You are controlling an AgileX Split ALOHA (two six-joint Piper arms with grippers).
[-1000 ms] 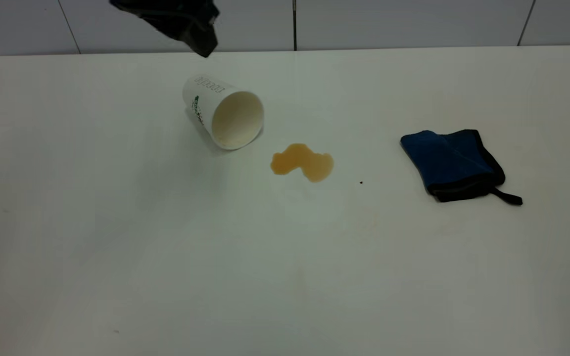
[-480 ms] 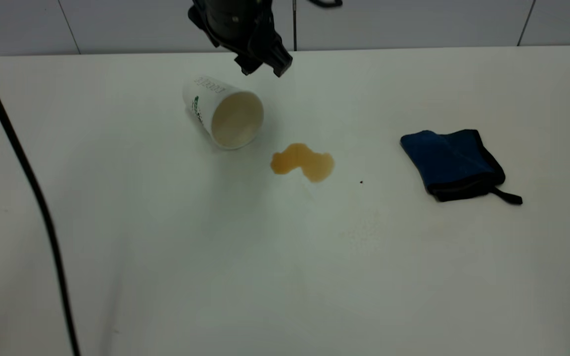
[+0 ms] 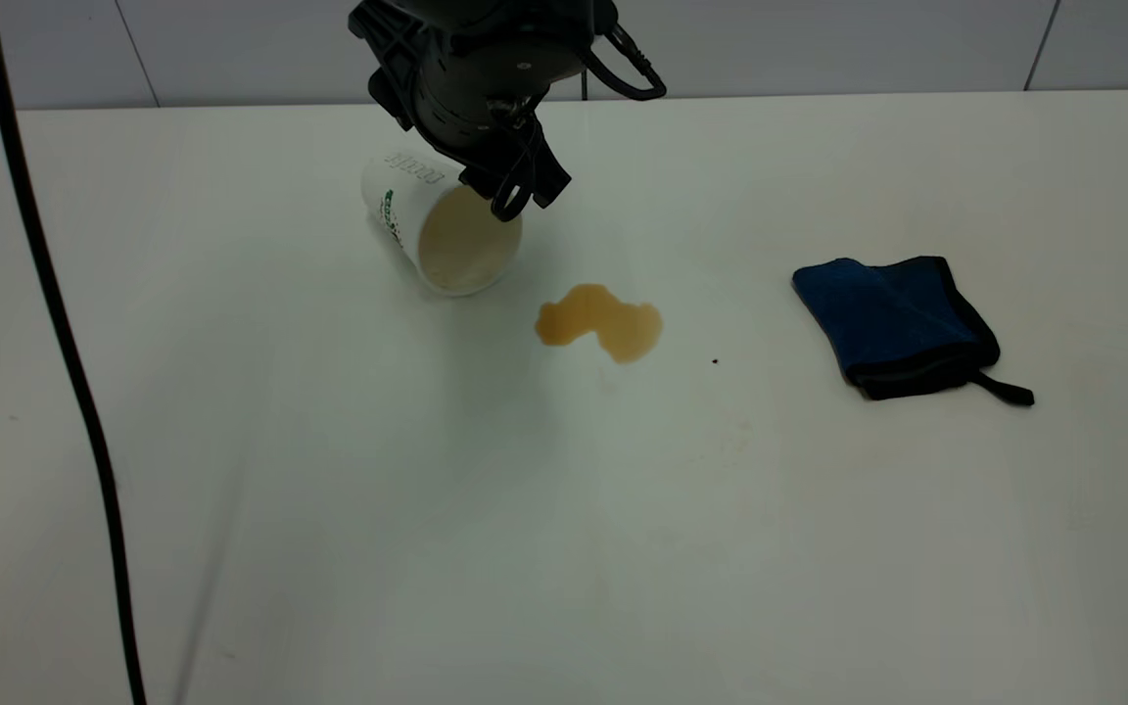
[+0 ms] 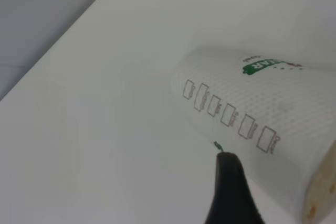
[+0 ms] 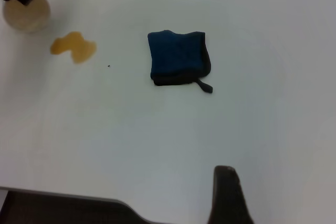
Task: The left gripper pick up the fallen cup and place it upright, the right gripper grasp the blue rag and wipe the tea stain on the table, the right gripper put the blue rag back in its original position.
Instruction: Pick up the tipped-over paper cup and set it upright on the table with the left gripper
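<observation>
The cup (image 3: 442,230) lies on its side at the back of the table (image 3: 564,548), its mouth facing the front right. My left gripper (image 3: 523,196) hangs open just above the cup's rim, not holding it. In the left wrist view one black finger (image 4: 228,182) sits close beside the cup's wall (image 4: 252,108). The tea stain (image 3: 600,321) lies just to the right of the cup's mouth. The blue rag (image 3: 892,323) lies folded at the right. The right wrist view shows one finger (image 5: 227,190) high above the table, far from the rag (image 5: 177,57), the stain (image 5: 73,47) and the cup (image 5: 26,11).
A black cable (image 3: 55,323) hangs down across the left side of the exterior view. A tiny black speck (image 3: 715,361) lies on the table right of the stain. A grey tiled wall (image 3: 819,44) runs behind the table's back edge.
My left gripper has come in from the top edge and moved down and forward to the cup's rim. The cup, stain and rag have not moved.
</observation>
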